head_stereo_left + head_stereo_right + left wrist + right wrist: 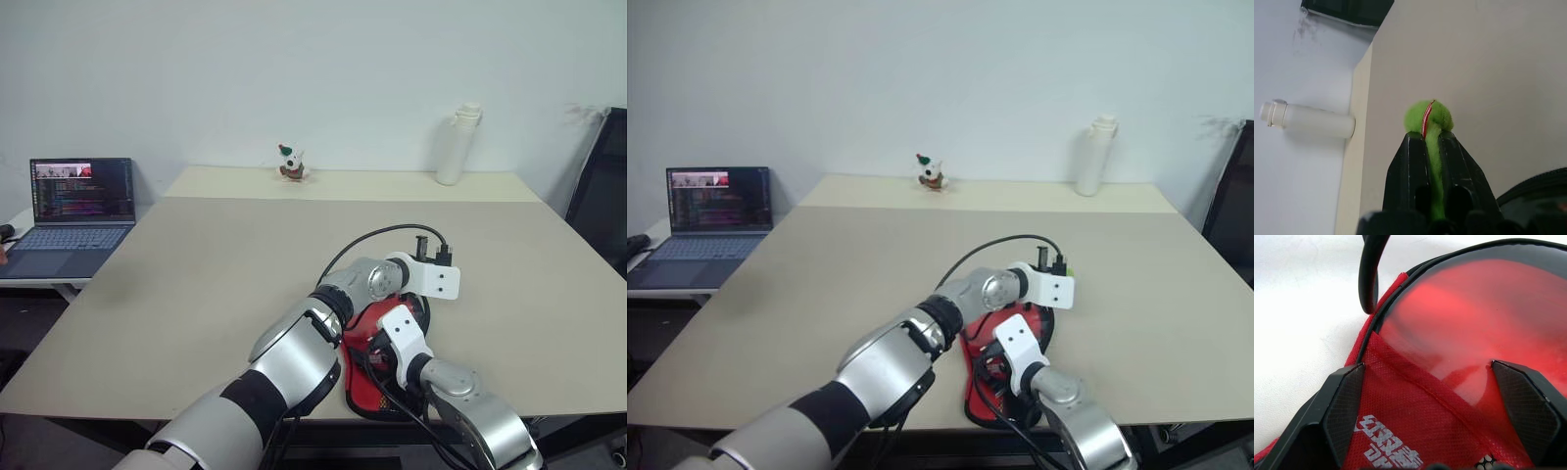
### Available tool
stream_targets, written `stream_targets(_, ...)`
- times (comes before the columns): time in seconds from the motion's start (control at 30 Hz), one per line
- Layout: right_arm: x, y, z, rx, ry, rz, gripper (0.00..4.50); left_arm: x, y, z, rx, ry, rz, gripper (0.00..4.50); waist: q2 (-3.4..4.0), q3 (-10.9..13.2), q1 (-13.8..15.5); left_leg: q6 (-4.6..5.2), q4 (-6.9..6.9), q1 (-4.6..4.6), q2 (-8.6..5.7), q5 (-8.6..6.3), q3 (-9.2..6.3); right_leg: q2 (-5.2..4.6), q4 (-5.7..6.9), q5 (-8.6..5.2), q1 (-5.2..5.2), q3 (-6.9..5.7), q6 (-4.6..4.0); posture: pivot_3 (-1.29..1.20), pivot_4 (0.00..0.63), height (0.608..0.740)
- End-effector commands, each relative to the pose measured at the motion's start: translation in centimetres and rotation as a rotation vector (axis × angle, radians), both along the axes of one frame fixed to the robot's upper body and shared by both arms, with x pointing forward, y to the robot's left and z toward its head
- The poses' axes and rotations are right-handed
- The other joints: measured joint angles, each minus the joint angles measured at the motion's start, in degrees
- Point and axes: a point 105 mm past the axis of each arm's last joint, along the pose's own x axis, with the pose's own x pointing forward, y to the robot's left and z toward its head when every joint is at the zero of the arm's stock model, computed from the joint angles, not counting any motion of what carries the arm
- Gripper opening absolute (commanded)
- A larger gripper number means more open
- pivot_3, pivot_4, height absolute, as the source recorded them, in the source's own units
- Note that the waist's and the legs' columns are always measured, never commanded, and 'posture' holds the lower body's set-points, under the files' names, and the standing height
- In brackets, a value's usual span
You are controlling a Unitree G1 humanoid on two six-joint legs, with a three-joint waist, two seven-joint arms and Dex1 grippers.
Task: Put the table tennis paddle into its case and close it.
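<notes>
The table tennis paddle (1474, 333) sits inside the case (1400, 416), tucked under the outer cover of glossy red and red fabric, right at the near edge of the table (216, 284). White print shows on that fabric, and the case's dark rim curves round the paddle's edge. From the head views the case (367, 377) lies closed, red side up, half hidden beneath both arms.

Right gripper (1432, 396) is directly over it, fingers (1344, 406) spread wide, one on either side of the fabric's edge where it meets the glossy part. Nothing is gripped between them; whether the tips rest on the fabric I cannot tell.

Left gripper (1430, 142) is above the case's far end, jaws pinched tight on a small fuzzy green ball (1429, 117) with a red-and-white stripe, the ball squeezed and bulging out past the fingertips. A black cable (377, 240) loops up over that wrist.

Further out, a white bottle (458, 145) stands at the table's far edge near the wall, a little figurine (291, 164) at the far edge too, and an open laptop (76, 211) with its screen lit sits on a side surface off to the left.
</notes>
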Motion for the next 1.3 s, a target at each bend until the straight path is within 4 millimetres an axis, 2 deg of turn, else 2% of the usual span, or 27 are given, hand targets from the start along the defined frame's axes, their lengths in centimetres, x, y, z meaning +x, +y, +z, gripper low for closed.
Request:
stream_targets(0.03,-3.0,-0.1,-7.7,-0.095,0.342,0.026,4.50,-3.6,-4.6,2.4,-0.107,-0.006,-0.177,0.03,0.00,0.0,0.0,0.00,0.00,0.00,0.00,0.00,0.00,0.00,0.00,0.00,0.00,0.00,0.00,0.00,0.150,0.740)
stream_targets(0.07,-2.9,-0.1,-7.6,-0.094,0.341,0.027,4.50,-3.6,-4.6,2.4,-0.112,0.012,-0.179,0.03,0.00,0.0,0.0,0.00,0.00,0.01,0.00,0.00,0.00,0.00,0.00,0.00,0.00,0.01,0.01,0.00,0.150,0.740)
stream_targets(0.17,-2.9,0.0,-7.7,-0.094,0.340,0.033,4.50,-3.5,-4.4,2.4,-0.125,0.053,-0.170,0.86,-0.01,-0.1,-0.2,0.00,0.01,0.03,0.01,0.00,0.00,0.01,0.01,0.01,0.00,0.02,0.01,0.00,0.150,0.740)
stream_targets(0.37,-2.2,0.2,-7.4,-0.095,0.329,0.038,4.50,-3.2,-4.1,2.6,-0.149,0.073,-0.160,2.91,0.04,-0.7,-0.7,0.00,-0.02,0.20,0.04,0.00,0.04,0.03,0.03,0.01,0.07,0.11,0.02,0.00,0.150,0.740)
stream_targets(0.57,-1.2,0.1,-7.1,-0.093,0.312,0.039,4.50,-1.7,-3.1,6.2,-0.271,0.039,-0.105,2.91,0.07,-0.8,-0.8,0.00,-0.01,0.38,0.09,0.00,0.07,0.04,0.05,0.09,0.11,0.12,0.14,0.00,0.150,0.740)
stream_targets(0.67,-0.6,0.1,-6.6,-0.082,0.299,0.036,4.50,-0.5,-1.7,7.9,-0.380,0.074,-0.057,2.91,0.08,-0.8,-0.8,0.00,-0.01,0.52,0.14,0.00,0.12,0.04,0.05,0.09,0.16,0.11,0.14,0.00,0.150,0.740)
stream_targets(0.73,-0.2,0.1,-5.9,-0.061,0.283,0.034,4.50,0.6,-0.1,8.9,-0.449,0.094,-0.011,2.91,0.09,-0.8,-0.8,0.00,-0.02,0.59,0.16,0.00,0.13,0.04,0.05,0.09,0.20,0.11,0.14,0.00,0.150,0.740)
stream_targets(0.87,0.0,0.4,-1.8,0.078,0.222,0.072,4.50,3.8,5.7,10.0,-0.581,0.167,0.132,2.91,0.20,-0.8,-0.9,0.00,-0.07,0.56,0.17,0.00,0.19,0.05,0.08,0.12,0.14,0.15,0.19,0.00,0.150,0.740)
stream_targets(0.93,-0.3,0.5,0.3,0.131,0.196,0.101,4.50,4.8,8.0,10.0,-0.629,0.199,0.186,2.91,0.27,-0.7,-0.9,0.00,-0.13,0.43,0.16,0.00,0.19,0.06,0.08,0.13,0.03,0.13,0.19,0.00,0.150,0.740)
stream_targets(1.07,-1.1,0.3,3.8,0.193,0.146,0.153,4.50,5.5,10.9,8.8,-0.684,0.307,0.218,2.91,0.34,-0.6,-0.5,-0.01,-0.15,-0.31,0.09,0.00,0.09,0.05,0.00,0.12,-0.50,0.03,0.14,0.00,0.150,0.740)
stream_targets(1.2,-1.8,-0.6,7.0,0.244,0.101,0.175,4.50,4.4,11.8,6.0,-0.675,0.497,0.123,2.91,0.53,-0.2,0.3,-0.02,-0.03,-0.75,-0.09,-0.02,0.09,-0.17,0.00,0.20,-0.83,0.00,0.00,0.00,0.150,0.740)
stream_targets(1.3,-2.2,-1.7,8.6,0.261,0.077,0.187,4.50,3.0,11.9,3.8,-0.621,0.634,0.028,2.91,0.51,0.1,0.3,-0.01,0.07,-0.94,-0.16,-0.02,0.09,-0.23,-0.04,0.30,-0.94,-0.01,-0.11,0.00,0.150,0.740)
